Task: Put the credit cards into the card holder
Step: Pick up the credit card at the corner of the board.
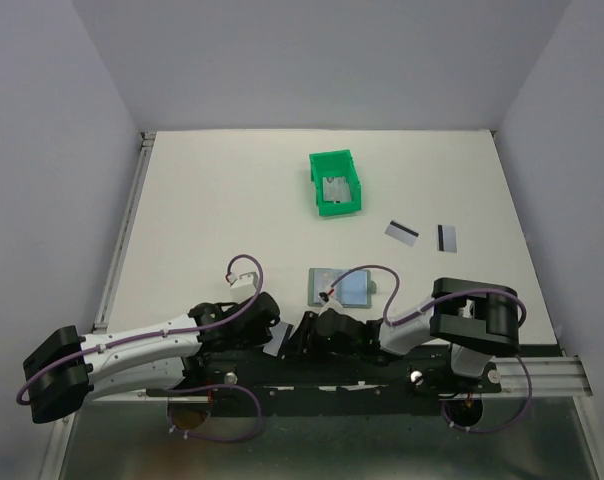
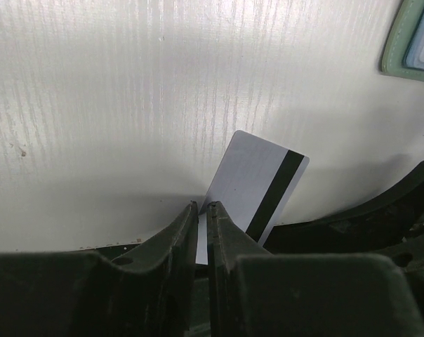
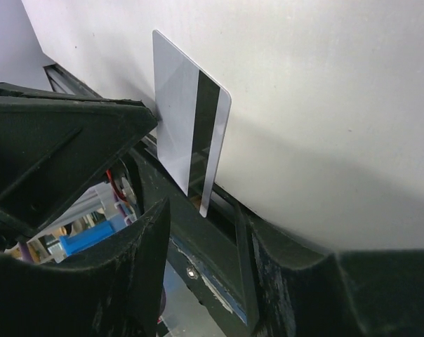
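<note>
Four credit cards point(image 1: 446, 237) are showing as we are looking down from above. One card point(image 1: 334, 190) is lying inside the green bin point(image 1: 332, 158), far back on the counter point(image 1: 212, 200). Two more cards point(image 1: 401, 232) are lying flat on the counter to the right of the bin, near each other but not touching. The fourth one, the pinched card point(image 1: 277, 344), is sitting in the left end effector point(image 1: 272, 338) near the front edge. The right end effector point(image 1: 302, 335) is reaching in just beside it. The card holder point(image 1: 342, 287) is lying open just behind them both, with its pale blue pocket facing up.

From the left wrist, we are seeing the left end effector point(image 2: 201, 206) pressing its two black fingers together on the bottom corner of the pinched card point(image 2: 254, 186). The card is sticking up and leaning to the right, with its black stripe running along its right side. A corner of the card holder point(image 2: 408, 49) is peeking in at the top right, well apart from the card.

From the right wrist, we are seeing the pinched card point(image 3: 180, 112) standing upright with its stripe on the right. The left end effector point(image 3: 71, 140) is holding it by its left edge. The right end effector point(image 3: 198, 232) is keeping its fingers spread, one on each side of the card's bottom edge, with a gap showing on both sides.
</note>
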Tool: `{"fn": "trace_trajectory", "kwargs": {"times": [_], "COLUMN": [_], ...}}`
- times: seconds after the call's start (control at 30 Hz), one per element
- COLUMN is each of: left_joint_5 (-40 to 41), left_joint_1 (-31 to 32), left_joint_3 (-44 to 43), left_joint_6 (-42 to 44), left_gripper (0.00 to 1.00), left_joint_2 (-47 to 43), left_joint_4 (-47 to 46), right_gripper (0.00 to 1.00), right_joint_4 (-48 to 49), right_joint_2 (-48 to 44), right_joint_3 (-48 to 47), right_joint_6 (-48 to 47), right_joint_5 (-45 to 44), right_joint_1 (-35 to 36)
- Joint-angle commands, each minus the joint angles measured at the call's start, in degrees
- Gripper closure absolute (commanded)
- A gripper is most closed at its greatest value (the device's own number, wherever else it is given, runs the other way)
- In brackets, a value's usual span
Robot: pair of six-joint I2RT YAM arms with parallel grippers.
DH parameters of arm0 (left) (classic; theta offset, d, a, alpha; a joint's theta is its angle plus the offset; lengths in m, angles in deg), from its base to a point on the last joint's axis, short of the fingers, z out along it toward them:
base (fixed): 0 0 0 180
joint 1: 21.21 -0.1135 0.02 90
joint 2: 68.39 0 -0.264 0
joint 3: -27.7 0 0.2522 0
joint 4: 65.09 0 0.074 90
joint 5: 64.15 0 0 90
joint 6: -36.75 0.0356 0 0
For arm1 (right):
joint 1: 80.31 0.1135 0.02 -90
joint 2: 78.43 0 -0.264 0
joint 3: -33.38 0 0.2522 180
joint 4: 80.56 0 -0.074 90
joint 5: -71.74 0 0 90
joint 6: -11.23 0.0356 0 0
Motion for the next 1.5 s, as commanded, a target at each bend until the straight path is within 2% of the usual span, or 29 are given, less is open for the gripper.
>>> {"fn": "trace_trajectory", "kwargs": {"times": [0.0,0.2,0.33,0.5,0.63,0.7,0.87,1.0,1.27,1.47], "left_joint_5": [-2.0,-2.8,-2.6,-2.0,0.2,2.9,9.6,11.1,6.1,0.4], "left_joint_1": [0.5,1.9,3.0,3.5,3.5,3.5,3.6,3.5,3.5,3.5], "left_joint_3": [0.4,0.8,1.1,1.1,-0.1,-1.4,-3.8,-3.6,-0.3,-0.7], "left_joint_6": [0.4,-1.0,-2.3,-2.8,-3.5,-4.1,-2.8,4.2,14.8,17.9], "left_gripper": [0.77,0.8,0.81,0.81,0.81,0.74,0.56,0.48,0.42,0.39], "left_joint_2": [0.8,0.9,1.2,1.2,-0.2,-2.4,-13.6,-23.1,-37.4,-35.6], "left_joint_4": [1.3,0.0,0.1,0.4,3.6,6.5,9.4,1.8,-16.9,-24.3], "right_gripper": [0.49,0.49,0.53,0.79,0.93,1.0,1.0,1.0,1.0,1.0], "right_joint_4": [1.9,5.4,6.2,6.3,4.1,2.6,-5.3,-13.0,-6.3,-7.3], "right_joint_2": [3.1,5.7,5.9,4.8,2.0,-0.5,-11.7,-22.8,-39.9,-44.0], "right_joint_3": [-0.4,-0.7,-0.3,0.9,1.8,3.2,7.2,6.4,9.7,6.9], "right_joint_6": [1.5,2.1,2.4,2.0,0.5,-0.1,-3.7,-12.2,-22.0,-24.6], "right_joint_5": [-2.9,-4.0,-4.7,-5.9,-6.7,-7.9,-12.6,-12.4,7.9,16.4], "right_joint_1": [-0.1,-0.2,-0.3,-0.3,-0.1,-0.1,-0.2,-0.8,-9.9,-12.6]}}
